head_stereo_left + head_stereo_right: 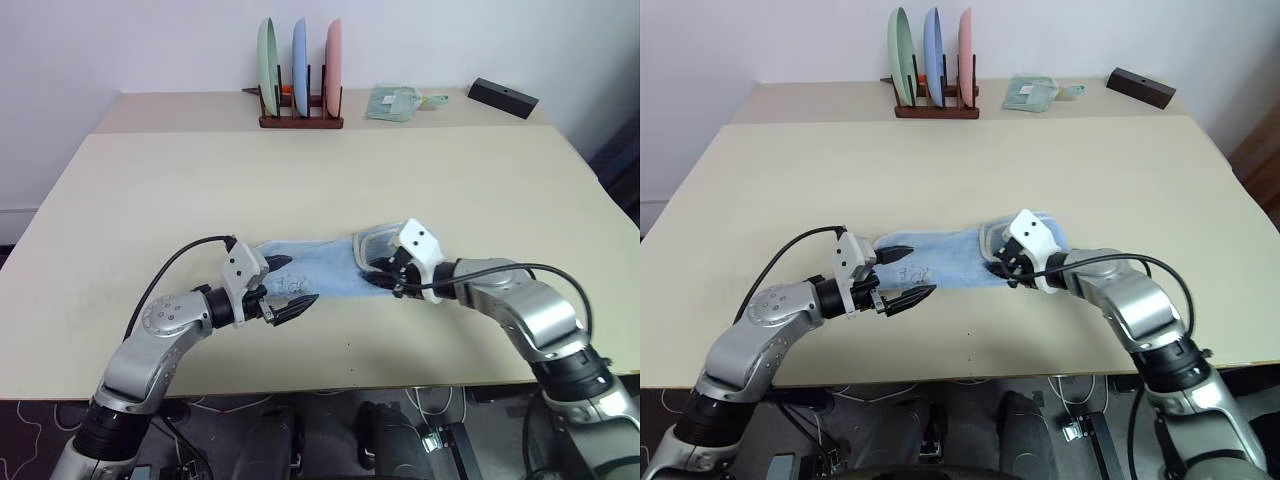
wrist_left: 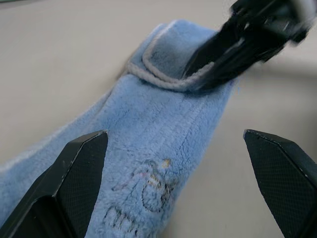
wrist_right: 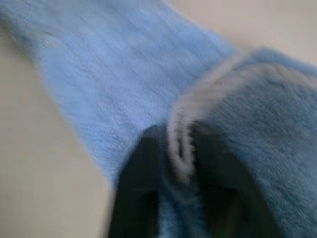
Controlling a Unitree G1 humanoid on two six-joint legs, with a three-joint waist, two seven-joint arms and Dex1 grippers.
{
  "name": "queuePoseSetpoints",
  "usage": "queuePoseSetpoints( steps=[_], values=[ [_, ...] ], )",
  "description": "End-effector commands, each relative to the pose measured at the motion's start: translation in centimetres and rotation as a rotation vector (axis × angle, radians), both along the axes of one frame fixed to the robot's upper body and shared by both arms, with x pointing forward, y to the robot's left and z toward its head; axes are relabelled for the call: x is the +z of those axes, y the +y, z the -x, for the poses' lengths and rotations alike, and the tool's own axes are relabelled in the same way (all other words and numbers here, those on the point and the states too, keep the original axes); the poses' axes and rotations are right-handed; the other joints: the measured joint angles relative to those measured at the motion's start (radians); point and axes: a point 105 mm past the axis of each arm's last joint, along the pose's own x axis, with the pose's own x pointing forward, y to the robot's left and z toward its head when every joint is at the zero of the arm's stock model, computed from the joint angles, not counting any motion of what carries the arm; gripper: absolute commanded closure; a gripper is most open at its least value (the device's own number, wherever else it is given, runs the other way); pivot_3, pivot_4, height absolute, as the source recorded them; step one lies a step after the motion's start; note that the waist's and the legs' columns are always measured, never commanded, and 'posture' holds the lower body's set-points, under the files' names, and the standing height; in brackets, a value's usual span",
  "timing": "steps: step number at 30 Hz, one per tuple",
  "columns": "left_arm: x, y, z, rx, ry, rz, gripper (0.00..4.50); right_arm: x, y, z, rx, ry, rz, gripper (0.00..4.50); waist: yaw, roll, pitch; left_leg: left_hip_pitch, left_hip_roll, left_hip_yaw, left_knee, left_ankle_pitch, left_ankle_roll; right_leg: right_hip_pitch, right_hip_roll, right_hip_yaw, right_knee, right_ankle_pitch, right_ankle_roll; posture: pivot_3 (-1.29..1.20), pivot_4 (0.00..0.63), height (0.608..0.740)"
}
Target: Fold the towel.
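Fingers of the right gripper (image 3: 181,163) stand a little apart with the white stitched edge of the towel (image 1: 320,268) between them (the edging runs up through the narrow gap in the right wrist view). In the head views this gripper sits on the towel's right end, where the cloth is turned back over itself so that a flap with a pale border lies on top of the layer below. Whether the fingers press the edge or merely straddle it cannot be told.

Left gripper (image 1: 290,290) stands wide open, its two black fingers (image 2: 74,173) spread to either side of the towel's left end and holding nothing. The dark printed logo (image 2: 148,186) lies between those fingers, just ahead of them.

Towel position: it lies as a long narrow strip, running left to right across the near part of the beige table (image 1: 330,180), between the two grippers.

At the far edge of the table stands a wooden plate rack (image 1: 300,118) with three upright plates (green, blue and pink, from left to right). To its right lies a small pale green folded item (image 1: 392,102), and further right a black box (image 1: 503,97).
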Motion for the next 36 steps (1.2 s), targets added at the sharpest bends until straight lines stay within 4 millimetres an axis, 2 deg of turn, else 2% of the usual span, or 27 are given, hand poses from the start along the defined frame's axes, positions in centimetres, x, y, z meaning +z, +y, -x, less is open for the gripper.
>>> queuePoseSetpoints(
  steps=[1, 4, 8, 10, 11, 14, 16, 19, 22, 23, 26, 29, 32, 33, 36],
  values=[
    [0.8, 0.4, 0.6, 0.003, -0.017, 0.014, 0.0, 3.9, 0.1, 2.0, 0.118, -0.117, -0.088, 1.14, -0.001, 0.0, 0.0, 0.0, 0.0, 0.0, 0.0, 0.0, 0.0, 0.0, 0.0, 0.0, 0.0, 0.0, 0.0, 0.0, 0.15, 0.737],
    [0.0, 1.2, 1.1, 0.032, 0.017, -0.003, 0.0, 4.8, -1.5, 1.3, 0.048, -0.137, -0.153, 1.14, -0.003, 0.0, 0.0, 0.001, 0.001, 0.0, 0.0, 0.0, 0.0, 0.0, 0.0, 0.0, 0.0, 0.0, 0.0, 0.0, 0.15, 0.737],
    [-1.2, 1.9, 1.9, 0.086, 0.081, -0.011, 0.0, 4.2, -4.7, -3.0, -0.217, -0.208, -0.166, 3.11, -0.002, 0.0, 0.0, 0.002, 0.001, 0.0, 0.0, 0.0, 0.0, 0.0, 0.0, 0.0, 0.001, -0.002, -0.003, 0.0, 0.15, 0.737],
    [-1.5, 1.9, 2.3, 0.104, 0.103, -0.001, 0.0, 3.7, -5.0, -4.0, -0.267, -0.216, -0.19, 4.16, 0.0, 0.0, 0.0, 0.002, 0.001, 0.0, 0.0, 0.0, 0.0, 0.0, 0.0, 0.0, 0.001, -0.002, -0.003, 0.0, 0.15, 0.737],
    [-1.5, 1.8, 2.7, 0.106, 0.116, 0.013, 0.0, 3.2, -5.1, -4.4, -0.283, -0.214, -0.203, 4.46, -0.001, 0.0, 0.0, 0.001, 0.001, 0.0, -0.001, 0.0, 0.0, 0.0, 0.0, 0.0, 0.001, -0.002, -0.003, 0.0, 0.15, 0.737],
    [-1.5, 1.5, 3.7, 0.119, 0.152, 0.047, 0.0, 1.1, -5.2, -5.7, -0.332, -0.221, -0.218, 4.46, -0.003, 0.0, 0.0, 0.001, 0.001, 0.0, -0.001, 0.001, -0.002, 0.0, 0.0, 0.0, 0.001, -0.001, -0.002, 0.0, 0.15, 0.737],
    [-1.9, 1.6, 4.1, 0.137, 0.172, 0.042, 0.0, -0.3, -5.0, -5.8, -0.319, -0.237, -0.172, 4.46, -0.002, 0.0, 0.0, 0.001, 0.001, 0.0, -0.001, 0.001, -0.002, 0.0, 0.0, 0.0, 0.001, 0.0, -0.001, 0.0, 0.15, 0.737],
    [-2.3, 1.7, 4.2, 0.164, 0.19, 0.029, 0.0, -1.5, -4.7, -5.5, -0.29, -0.228, -0.158, 4.46, -0.002, 0.0, 0.0, 0.002, 0.0, 0.0, -0.001, 0.001, -0.002, 0.0, 0.0, 0.0, 0.001, -0.001, -0.002, 0.0, 0.15, 0.737],
    [-1.9, 1.6, 4.7, 0.222, 0.241, 0.121, 0.0, -4.6, -4.7, -4.5, -0.25, -0.202, -0.056, 4.46, -0.003, 0.0, 0.0, 0.002, 0.001, 0.0, -0.001, 0.001, -0.002, 0.001, 0.0, 0.0, 0.001, -0.001, -0.003, 0.0, 0.15, 0.737],
    [-1.7, 1.5, 4.9, 0.234, 0.258, 0.149, 0.0, -4.7, -4.7, -4.4, -0.25, -0.21, -0.053, 4.46, -0.003, 0.0, 0.0, 0.002, 0.001, 0.0, -0.001, 0.001, -0.002, 0.001, 0.0, 0.0, 0.001, -0.001, -0.002, 0.0, 0.15, 0.737],
    [-1.9, 1.8, 5.6, 0.266, 0.3, 0.163, 0.0, -1.6, -4.9, -5.0, -0.272, -0.295, -0.158, 4.46, -0.004, 0.0, 0.0, 0.003, 0.001, 0.0, -0.001, 0.001, -0.002, 0.002, 0.0, 0.0, 0.001, -0.001, -0.002, 0.0, 0.15, 0.737],
    [-2.6, 2.3, 6.1, 0.315, 0.352, 0.161, 0.0, 1.8, -4.2, -4.6, -0.21, -0.341, -0.27, 3.62, -0.002, 0.001, 0.0, 0.003, 0.001, -0.001, -0.001, 0.0, -0.001, 0.002, 0.0, 0.0, 0.001, -0.002, -0.003, 0.0, 0.15, 0.737],
    [-3.1, 2.9, 6.3, 0.38, 0.426, 0.217, 0.0, 4.7, -3.1, -3.7, -0.118, -0.385, -0.305, 2.15, -0.003, 0.001, 0.0, 0.003, 0.001, -0.001, -0.001, 0.0, -0.001, 0.001, 0.0, 0.0, 0.001, -0.002, -0.003, 0.0, 0.15, 0.737],
    [-3.2, 3.0, 6.3, 0.403, 0.445, 0.242, 0.0, 5.3, -2.5, -3.2, -0.077, -0.382, -0.307, 1.52, -0.003, 0.001, 0.0, 0.003, 0.001, -0.001, -0.001, 0.0, -0.001, 0.001, 0.0, 0.0, 0.001, -0.002, -0.003, 0.0, 0.15, 0.737],
    [-3.2, 3.6, 5.3, 0.487, 0.477, 0.309, 0.0, 5.6, -1.0, -1.9, 0.024, -0.363, -0.265, 0.04, 0.001, 0.0, 0.0, 0.003, 0.001, -0.002, -0.001, 0.0, -0.001, 0.002, 0.0, 0.0, 0.001, -0.002, -0.004, 0.0, 0.15, 0.737]
  ],
)
